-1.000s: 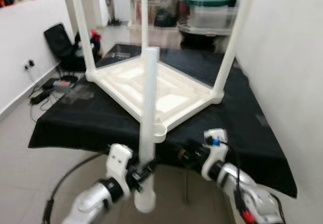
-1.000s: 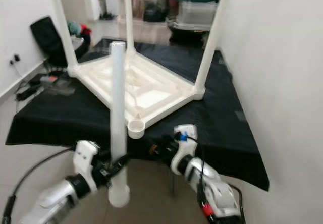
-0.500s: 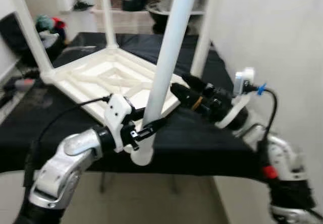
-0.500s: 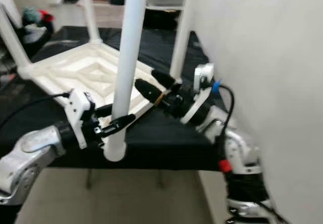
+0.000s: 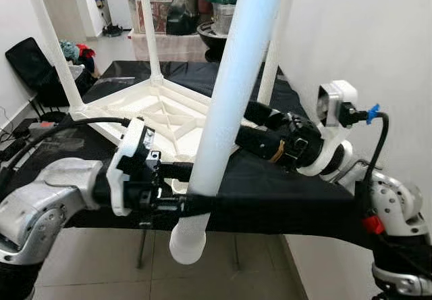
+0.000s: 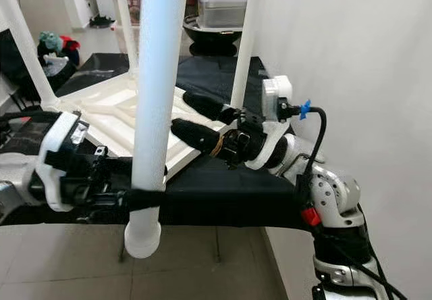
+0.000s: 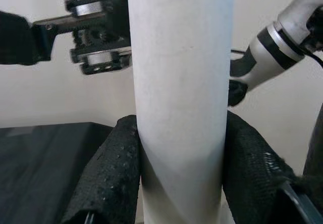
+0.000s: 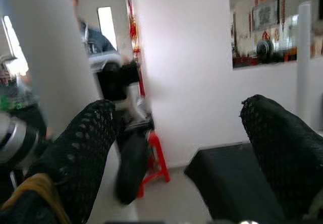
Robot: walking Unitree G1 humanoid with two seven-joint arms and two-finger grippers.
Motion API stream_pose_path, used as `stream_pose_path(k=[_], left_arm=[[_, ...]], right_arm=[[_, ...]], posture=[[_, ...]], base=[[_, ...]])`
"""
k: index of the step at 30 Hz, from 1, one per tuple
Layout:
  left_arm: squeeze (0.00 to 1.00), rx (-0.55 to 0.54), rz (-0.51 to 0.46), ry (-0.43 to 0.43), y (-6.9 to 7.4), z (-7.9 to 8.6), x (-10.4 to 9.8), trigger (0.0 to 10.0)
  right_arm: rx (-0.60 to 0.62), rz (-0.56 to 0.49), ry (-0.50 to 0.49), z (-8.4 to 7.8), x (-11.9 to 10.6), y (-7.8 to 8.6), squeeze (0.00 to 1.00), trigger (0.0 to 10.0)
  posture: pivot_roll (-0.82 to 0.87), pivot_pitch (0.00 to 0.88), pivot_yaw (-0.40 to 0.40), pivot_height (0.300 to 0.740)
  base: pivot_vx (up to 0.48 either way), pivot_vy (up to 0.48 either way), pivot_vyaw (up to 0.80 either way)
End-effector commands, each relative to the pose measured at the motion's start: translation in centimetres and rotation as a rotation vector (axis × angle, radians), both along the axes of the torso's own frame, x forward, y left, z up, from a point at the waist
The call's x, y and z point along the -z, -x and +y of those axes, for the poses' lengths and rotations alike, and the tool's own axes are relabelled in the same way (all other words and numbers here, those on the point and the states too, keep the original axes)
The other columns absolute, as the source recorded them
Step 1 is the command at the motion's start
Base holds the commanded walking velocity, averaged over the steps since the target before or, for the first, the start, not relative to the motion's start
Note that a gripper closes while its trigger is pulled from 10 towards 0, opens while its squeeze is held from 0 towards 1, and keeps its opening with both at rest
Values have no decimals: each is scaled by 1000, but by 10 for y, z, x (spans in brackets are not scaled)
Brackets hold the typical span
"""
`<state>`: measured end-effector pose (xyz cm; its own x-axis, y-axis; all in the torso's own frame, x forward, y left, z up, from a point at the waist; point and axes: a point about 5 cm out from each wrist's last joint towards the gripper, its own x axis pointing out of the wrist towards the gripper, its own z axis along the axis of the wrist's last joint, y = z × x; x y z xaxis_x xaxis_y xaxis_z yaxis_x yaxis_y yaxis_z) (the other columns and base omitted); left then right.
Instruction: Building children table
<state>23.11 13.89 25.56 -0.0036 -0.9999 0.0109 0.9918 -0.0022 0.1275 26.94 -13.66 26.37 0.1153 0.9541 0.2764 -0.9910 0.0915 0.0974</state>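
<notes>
My left gripper (image 5: 194,203) is shut on a loose white table leg (image 5: 233,90) near its lower end, and the leg tilts up toward the camera. In the left wrist view both pads (image 7: 108,173) press the leg (image 7: 179,93). My right gripper (image 6: 190,114) is open, its tips just behind the leg at mid height, with nothing between the fingers (image 8: 86,143). The white tabletop (image 5: 158,107) lies upside down on a black-covered table (image 5: 304,198), with three legs (image 5: 150,30) standing up from its corners.
A white wall (image 5: 364,36) runs close along the right. Stacked storage boxes (image 5: 158,3) stand behind the table. A black chair (image 5: 30,63) and cables lie on the floor at the left. A red stool (image 8: 157,158) shows in the right wrist view.
The camera has shifted. My left gripper has brought the leg nearer and higher. My right gripper has reached further in beside the leg.
</notes>
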Motion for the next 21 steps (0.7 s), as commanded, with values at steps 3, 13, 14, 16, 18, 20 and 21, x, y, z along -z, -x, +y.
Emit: stream_pose_path(k=[3,13,14,16,18,20,21], left_arm=[[0,36,0,-30,-3,4,-2,10000],[0,28,-16,-54,-10,3,0,10000],[0,26,-16,-56,-11,3,1,10000],[0,22,-13,-60,-13,2,3,10000],[0,4,-1,-58,-17,-2,8,10000],[0,-2,2,-57,-19,-3,10,10000],[0,-4,12,-47,-20,-5,13,10000]], right_arm=[[-82,28,107,4,8,11,0,10000],[-141,74,145,11,14,28,0,10000],[-140,75,143,14,15,29,0,10000],[-127,79,126,20,15,29,0,10000],[-78,76,91,31,14,25,0,10000],[-63,78,80,34,14,24,0,10000],[-41,71,64,38,12,23,0,10000]], posture=[[-57,0,-17,740],[-73,0,-2,740],[-73,0,-2,740],[-76,0,6,740],[-81,0,11,740],[-81,0,11,740],[-86,0,15,740]], base=[[0,0,0],[0,0,0],[0,0,0],[0,0,0],[0,0,0],[0,0,0],[0,0,0]])
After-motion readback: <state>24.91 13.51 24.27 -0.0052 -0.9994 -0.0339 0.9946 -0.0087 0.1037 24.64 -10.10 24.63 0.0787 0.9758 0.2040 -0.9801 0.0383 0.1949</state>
